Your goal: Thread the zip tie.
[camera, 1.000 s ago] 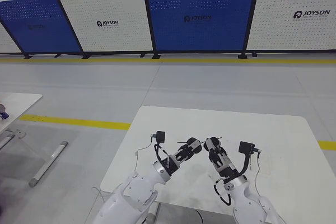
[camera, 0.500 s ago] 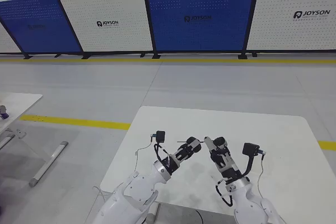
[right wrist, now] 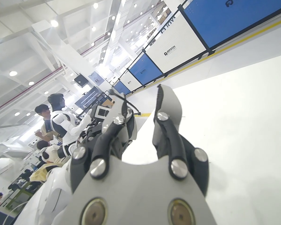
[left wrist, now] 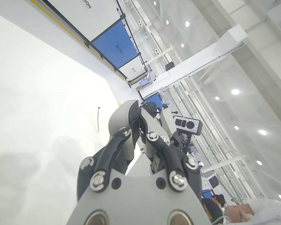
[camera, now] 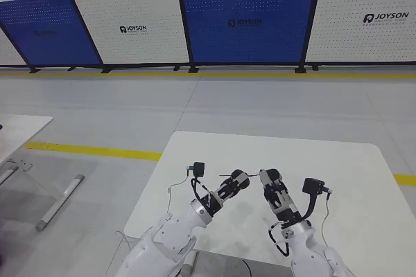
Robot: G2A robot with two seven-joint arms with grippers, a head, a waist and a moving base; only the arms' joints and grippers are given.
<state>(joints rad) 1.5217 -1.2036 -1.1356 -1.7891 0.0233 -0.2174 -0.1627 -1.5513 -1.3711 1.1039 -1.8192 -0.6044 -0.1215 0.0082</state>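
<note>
Since a second ago my right gripper (camera: 267,176) has drawn back from my left gripper (camera: 238,180). Their tips nearly met then, and now there is a plain gap between them, while the left one has kept its place. Both hang over the white table (camera: 333,156), above its near half. Beyond the table's far edge there is grey floor (camera: 194,104) with a yellow line (camera: 90,151), then a row of blue and white panels (camera: 249,31). A second white table (camera: 14,135) stands well off the left side of mine, and high above the table are white beams and round ceiling lights (left wrist: 235,91). My left fingers are pinched tight on the zip tie (right wrist: 126,101), which is held clear above the table. My right fingers stand apart with nothing between them. The tie's long axis runs across the table, roughly along its near edge. One end pokes out toward the table's left side and the other points at my right gripper, with a slight bow along its length. I cannot tell which end carries the head.
</note>
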